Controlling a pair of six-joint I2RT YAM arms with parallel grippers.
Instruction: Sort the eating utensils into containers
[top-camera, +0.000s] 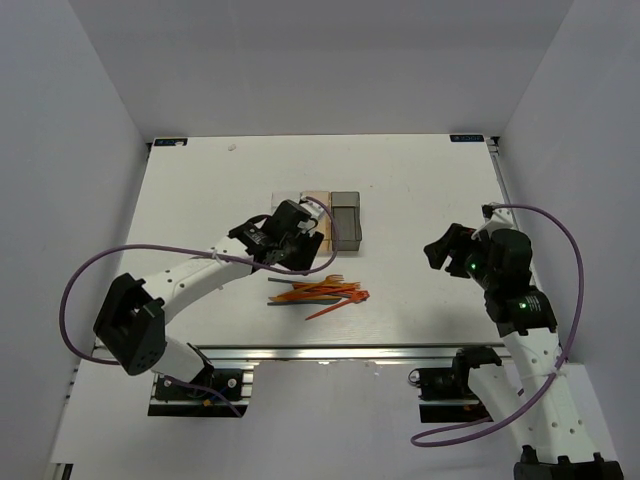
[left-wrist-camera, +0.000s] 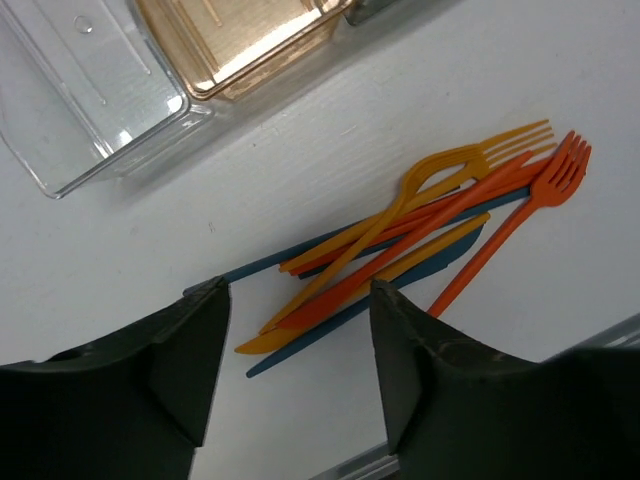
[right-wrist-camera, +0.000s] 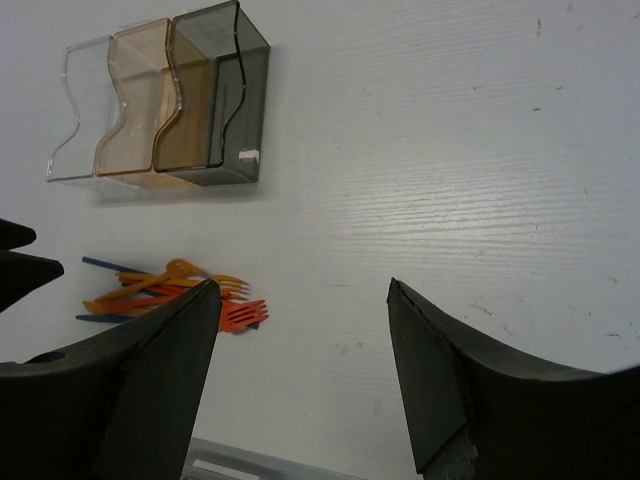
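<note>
The eating utensils (top-camera: 320, 292) lie in one loose pile near the table's front middle: mostly orange forks and knives, with a few dark blue pieces under them. They also show in the left wrist view (left-wrist-camera: 400, 235) and the right wrist view (right-wrist-camera: 165, 290). Three containers stand in a row behind the pile: clear (top-camera: 283, 196), tan (top-camera: 315, 200) and dark grey (top-camera: 346, 220). My left gripper (top-camera: 300, 260) is open and empty, hovering between the bins and the pile, its fingers (left-wrist-camera: 205, 350) framing the handle ends. My right gripper (top-camera: 440, 250) is open and empty, far to the right.
A metal rail (top-camera: 330, 352) runs along the table's front edge just below the pile. The left arm's purple cable (top-camera: 75, 290) loops out to the left. White walls close in the table on three sides.
</note>
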